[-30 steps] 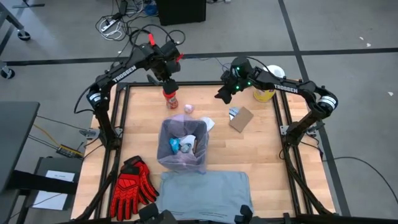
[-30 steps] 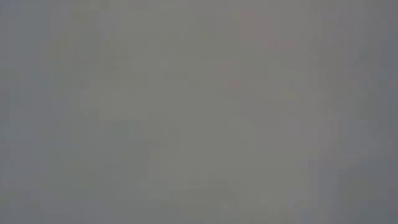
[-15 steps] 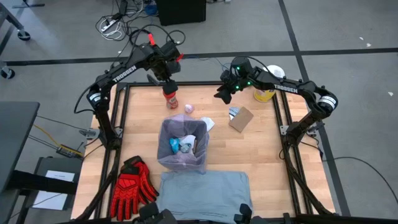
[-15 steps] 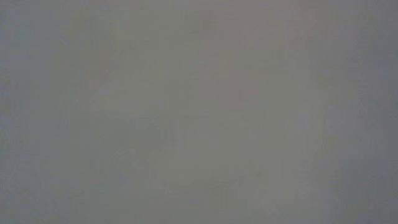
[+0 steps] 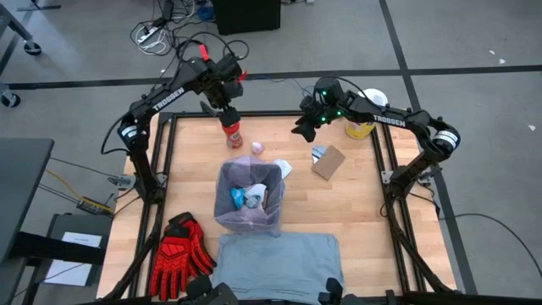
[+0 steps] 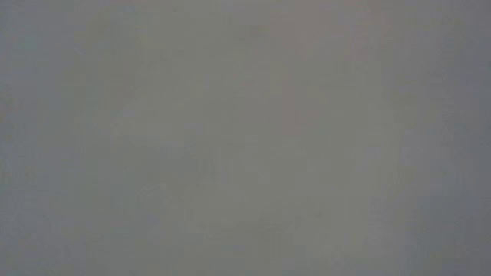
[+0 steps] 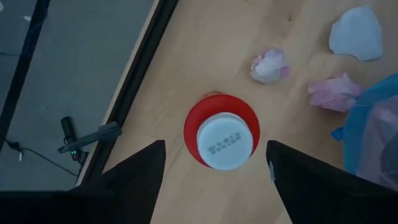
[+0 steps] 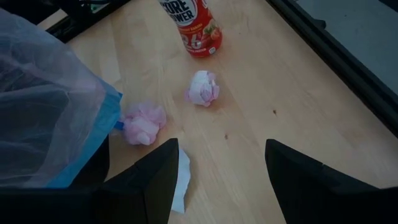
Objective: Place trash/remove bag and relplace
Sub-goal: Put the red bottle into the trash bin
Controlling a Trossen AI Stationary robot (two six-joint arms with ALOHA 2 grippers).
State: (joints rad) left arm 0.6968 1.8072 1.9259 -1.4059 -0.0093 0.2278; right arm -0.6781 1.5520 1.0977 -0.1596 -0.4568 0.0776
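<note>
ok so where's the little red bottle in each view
high: red bottle at the table's far edge, under the left gripper.
low: not visible.
left wrist: cap up, centred between the open fingers.
right wrist: at the top edge.
Shared landmark: pink-white crumpled scrap beside it.

A pair of red gloves lies at the table's seven o'clock corner, palms down on the pale wood. Up at about one o'clock, right at the table's far edge, stands a yellow tub with a white lid just beyond it. The table has a black frame running along its sides. Beyond it, at twelve o'clock, loose cables sprawl over the grey floor beside a black box. At eight o'clock a sheet of white paper rests on a dark stand.
</note>
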